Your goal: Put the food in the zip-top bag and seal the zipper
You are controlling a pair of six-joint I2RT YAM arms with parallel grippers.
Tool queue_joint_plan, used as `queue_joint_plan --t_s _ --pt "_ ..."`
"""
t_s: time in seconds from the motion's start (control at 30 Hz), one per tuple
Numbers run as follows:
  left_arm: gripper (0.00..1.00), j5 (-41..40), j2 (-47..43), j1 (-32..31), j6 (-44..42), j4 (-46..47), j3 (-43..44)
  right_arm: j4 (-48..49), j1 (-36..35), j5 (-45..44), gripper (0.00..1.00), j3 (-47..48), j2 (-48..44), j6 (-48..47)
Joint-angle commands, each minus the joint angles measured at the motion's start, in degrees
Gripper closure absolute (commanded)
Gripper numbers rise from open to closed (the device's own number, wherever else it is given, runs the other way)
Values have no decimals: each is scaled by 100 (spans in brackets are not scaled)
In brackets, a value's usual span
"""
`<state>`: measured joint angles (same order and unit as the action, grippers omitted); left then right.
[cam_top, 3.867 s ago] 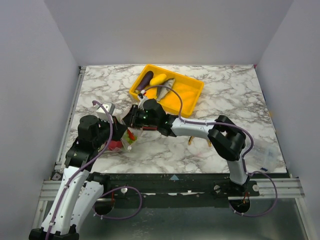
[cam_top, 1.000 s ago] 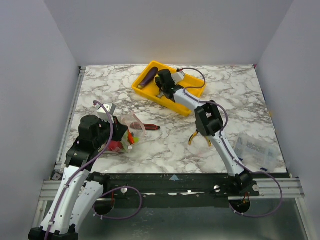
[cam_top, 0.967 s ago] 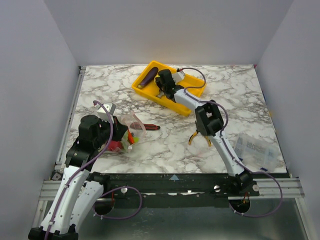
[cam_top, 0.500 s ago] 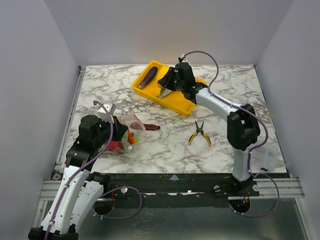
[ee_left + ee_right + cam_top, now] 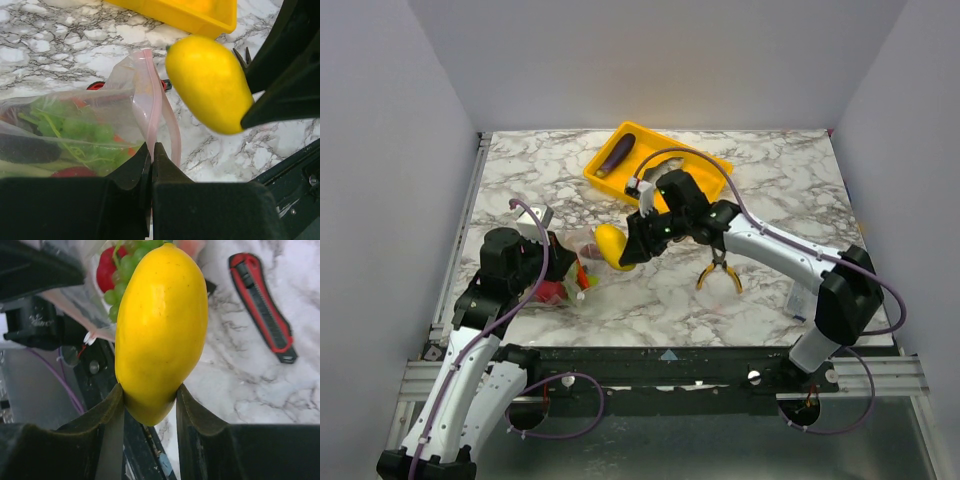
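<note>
Since half a second back, right gripper [image 5: 625,250] is swung from the yellow tray [image 5: 705,170] over to the mouth of the zip-top bag [image 5: 572,270], with the yellow squash [image 5: 160,325] clamped between its fingers. Squash is pinched at one end, held in the air just beside the opening, not inside. Marble table [image 5: 770,200] is seen with the tray at the far side; purple eggplant [image 5: 616,153] is seen in it. Bag is laid at the left front, its mouth propped open by left gripper [image 5: 151,157], which is closed tight on the bag's edge by the zipper [image 5: 156,107]. Zipper is unsealed. Lettuce [image 5: 80,127] and tomato [image 5: 106,267] are seen through the plastic. Pliers [image 5: 720,270] are laid right of the squash. Pocket knife [image 5: 262,305] is laid near the bag mouth.
</note>
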<state>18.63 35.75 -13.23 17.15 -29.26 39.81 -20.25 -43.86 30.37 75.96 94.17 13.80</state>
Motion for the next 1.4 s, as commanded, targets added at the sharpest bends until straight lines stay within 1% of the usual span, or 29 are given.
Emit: queue_joint_plan --t_s 0.0,0.17,0.3,0.33,0.37,0.4,0.43,0.53,0.57,0.6,0.63,0.7,0.73,0.77,0.83,0.87,0.97,1.13,1.23,1.3,1.37 --pt "100 -52 -59 18 -35 156 76 -459 -297 536 100 120 182 -239" --pt "100 80 -85 23 -53 196 62 -622 -746 559 100 755 837 -258" --pt "100 113 -141 23 -45 211 44 -280 -909 485 99 1164 1330 69" --pt "100 137 -150 23 -40 219 44 -172 -938 454 98 1287 1489 205" --pt "100 172 -155 23 -36 228 44 -52 -959 457 94 1449 1632 287" --pt "100 211 -163 18 -32 238 44 196 -981 449 81 1547 1776 482" --pt "100 244 -174 21 -27 254 37 512 -998 397 74 1624 1902 762" --pt "100 365 -229 23 -27 298 28 2204 -1195 160 73 1377 2189 1928" --pt "100 406 -251 21 -23 315 20 2945 -1312 -20 72 1060 2201 2288" --pt "100 438 -277 23 -6 336 5 3397 -1395 -148 67 848 2227 2491" --pt "100 467 -315 23 7 354 -8 3628 -1489 -362 61 754 2274 2647" --pt "100 454 -361 23 25 377 -25 3727 -1548 -588 54 648 2289 2735" --pt "100 429 -367 22 32 364 -18 3721 -1553 -773 48 548 2219 2771" --pt "100 398 -371 23 49 351 -17 3628 -1548 -1005 41 454 2092 2775" --pt "100 299 -401 23 69 312 -8 3271 -1541 -1211 30 392 1869 2593" --pt "100 253 -425 23 80 296 5 2982 -1540 -1290 27 416 1753 2471" --pt "100 161 -408 23 170 233 60 2339 -1540 -1620 22 324 1330 2290" --pt "100 201 -421 23 413 95 146 998 -1532 -2186 13 222 576 1917" --pt "100 268 -521 20 568 -48 175 371 -1519 -2497 10 121 202 1706" --pt "100 311 -606 23 660 -137 198 304 -1496 -2545 7 -26 27 1595" --pt "100 334 -669 22 723 -232 264 295 -1489 -2724 8 -102 -44 1617"
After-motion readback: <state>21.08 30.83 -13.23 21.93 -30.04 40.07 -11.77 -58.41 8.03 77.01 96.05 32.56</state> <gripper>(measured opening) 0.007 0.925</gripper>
